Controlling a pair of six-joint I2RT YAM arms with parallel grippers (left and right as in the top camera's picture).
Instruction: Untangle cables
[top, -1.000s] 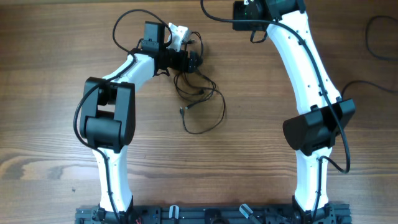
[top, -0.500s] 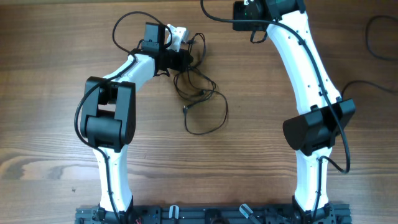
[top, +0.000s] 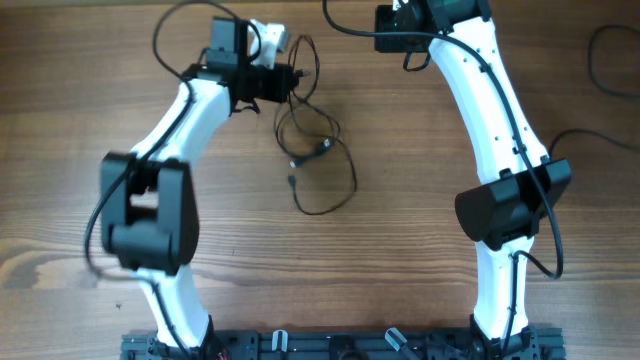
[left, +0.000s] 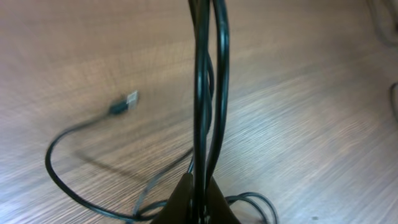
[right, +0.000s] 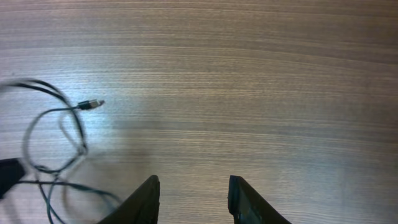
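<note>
Left pincer (left: 199, 208) clamped shut on the cables (left: 211, 93). Two or three strands are pinched together at the tips and run straight out from the grip. The rest lies in loose loops on the tabletop (top: 420, 260), toward the far edge, left of centre. One plug (left: 127, 99) lies free, apart from the gripped strands.

Right pincer (right: 196, 199) stands open with nothing in it, hovering over bare wood off to the side of the loops.

Step, as I judge it: first grasp made, lifting the gripped strands under way. The loops look crossed and not yet separated.

The next move calls for a slow draw away from the heap. My right pincer should come across to pin or take a second strand. Which strand crosses which, I cannot tell.
</note>
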